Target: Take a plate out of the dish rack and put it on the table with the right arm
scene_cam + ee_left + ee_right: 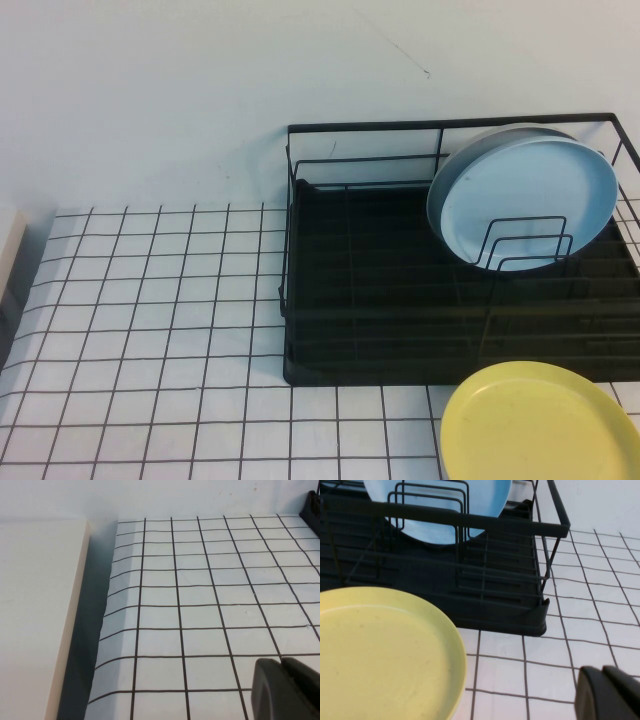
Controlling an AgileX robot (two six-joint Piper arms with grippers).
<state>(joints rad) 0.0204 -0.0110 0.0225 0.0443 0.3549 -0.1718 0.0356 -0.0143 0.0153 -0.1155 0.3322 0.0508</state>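
At the far left edge, a pale cream board [35, 615] lies alongside the tabletop [160, 330], separated from the gridded white cloth by a narrow shadowed gap. The left gripper [287, 690] shows only as a dark rounded tip hovering above bare grid squares near that left edge; I cannot tell whether it is released or clenched, and it holds nothing visible.

Moving right, open cloth runs to the dish rack [300, 250], a black wire frame with a black tray base that sits toward the far right part of the tabletop. Inside it, at its right rear, the light-blue plate [530, 200] stands on edge, tilted back, with its lower part behind the upright wire loop dividers [525, 245]. A whitish-grey plate [470, 150] leans directly behind it, only its rim showing.

Near the front right corner, a yellow plate [540, 425] lies flat on the cloth, just in front of the rack's front rail. The right gripper [610, 695] appears as a dark tip above the cloth beside the yellow plate, clear of the rack; its state cannot be told either.
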